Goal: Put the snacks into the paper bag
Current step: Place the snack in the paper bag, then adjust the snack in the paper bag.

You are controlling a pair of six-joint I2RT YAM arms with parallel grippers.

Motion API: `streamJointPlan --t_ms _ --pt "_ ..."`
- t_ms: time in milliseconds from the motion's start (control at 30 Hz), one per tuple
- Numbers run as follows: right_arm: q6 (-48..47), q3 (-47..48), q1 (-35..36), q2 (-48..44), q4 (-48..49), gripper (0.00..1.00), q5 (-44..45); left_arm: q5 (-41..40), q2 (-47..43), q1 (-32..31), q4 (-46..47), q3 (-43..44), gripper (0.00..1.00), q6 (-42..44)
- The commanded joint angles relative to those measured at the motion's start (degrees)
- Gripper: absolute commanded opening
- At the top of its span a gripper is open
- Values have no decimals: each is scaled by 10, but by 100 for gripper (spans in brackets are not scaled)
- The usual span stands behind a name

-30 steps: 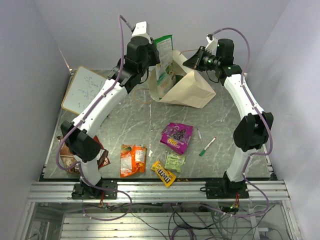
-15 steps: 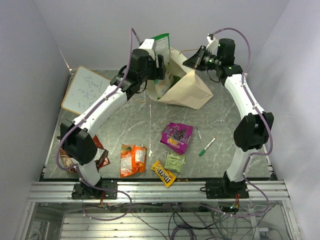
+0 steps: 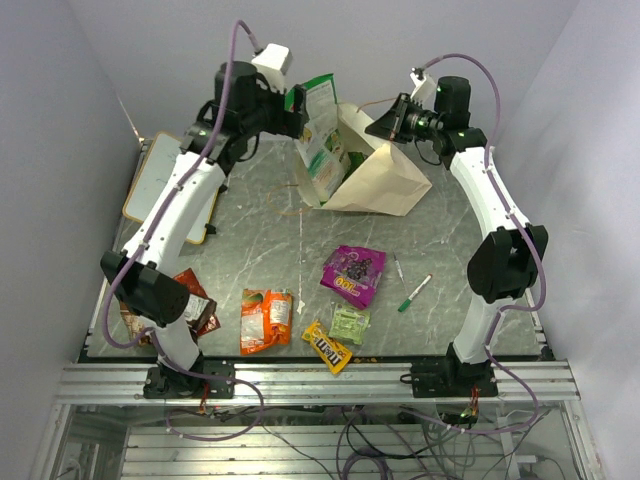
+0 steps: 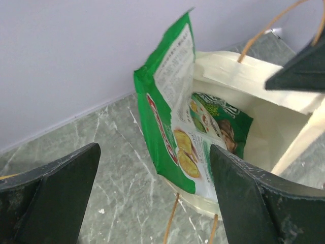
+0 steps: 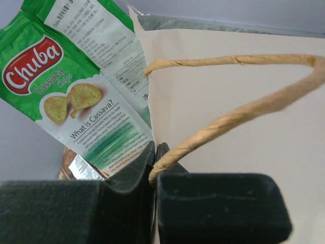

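From above: left pincer (image 3: 294, 100) close before tall green crinkly chips bag (image 3: 322, 130) propped in mouth of cream-beige paper shopping bag (image 3: 385, 180); right pincer (image 3: 387, 124) at rim, grip unclear. Left wrist: fingers (image 4: 56, 198) wide, empty, chips bag dead ahead, second green packet (image 4: 223, 119) inside. Right wrist: clamped on rim beside twisted handle (image 5: 228, 60); chips bag's top cropped.

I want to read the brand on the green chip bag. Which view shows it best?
Right wrist: the green chip bag is close, its Chuba logo readable. Left wrist shows it half edge-on; top view shows it small, unreadable.
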Motion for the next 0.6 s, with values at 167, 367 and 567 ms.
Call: streamJointPlan --t_ms 167,367,567 --pt "-51 69 1 20 -32 0 -60 67 44 -5 -147 118 100 75" --pt "-99 65 8 17 -60 0 -50 63 69 0 -196 172 100 64" --pt "-128 56 15 7 -69 0 -41 51 44 5 -178 141 100 54"
